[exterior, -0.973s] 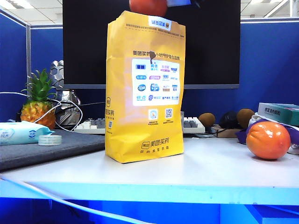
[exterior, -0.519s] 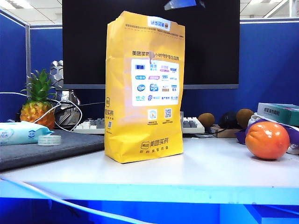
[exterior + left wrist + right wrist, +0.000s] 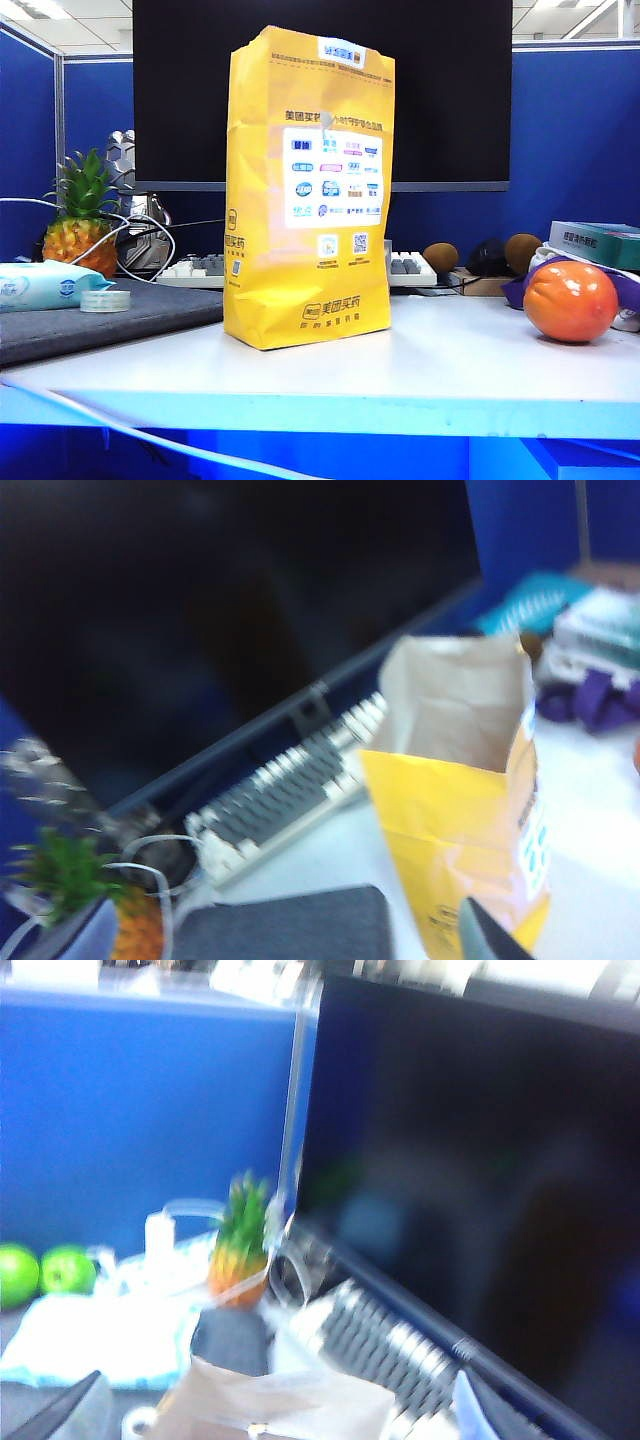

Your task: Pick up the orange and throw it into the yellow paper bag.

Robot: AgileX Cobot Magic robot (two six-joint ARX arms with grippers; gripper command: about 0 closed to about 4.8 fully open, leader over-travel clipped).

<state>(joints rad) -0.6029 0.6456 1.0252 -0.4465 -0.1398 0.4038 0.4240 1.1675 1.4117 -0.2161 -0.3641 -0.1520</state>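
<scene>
- Orange: the smooth reddish one shows in none of the three views, so its place cannot be told.
- Far left of the exterior view: a pack of wet wipes [image 3: 38, 285] and a small roll of clear tape [image 3: 106, 300] lie on a dark grey mat [image 3: 120, 322]. A pineapple [image 3: 80, 228] stands behind them.
- Left of centre: a keyboard [image 3: 198, 267] lies at the foot of the big black monitor [image 3: 450, 90].
- Centre: the yellow paper bag [image 3: 310, 190] stands upright on the white table [image 3: 450, 365], printed side to the camera. Its top is open, and nothing hangs over it in this view.
- Right of centre: two kiwis [image 3: 441, 257] sit near the back of the table.
- Far right: a paler orange fruit with a puckered dimple [image 3: 571, 300] rests on the table, well apart from the bag. A teal box [image 3: 598, 240] lies behind it.
- Left wrist view, blurred: the left gripper [image 3: 487, 938] shows two fingertips at the lower edge, one at the left and one just in front of the bag's yellow side. Its jaws are spread, with nothing between them.
- Right wrist view, blurred: the right gripper [image 3: 280, 1385] hangs above the bag's brown open mouth. One finger is at the lower left and one at the lower right of the frame, wide apart and empty. Two green apples [image 3: 45, 1272] sit at the far left.
</scene>
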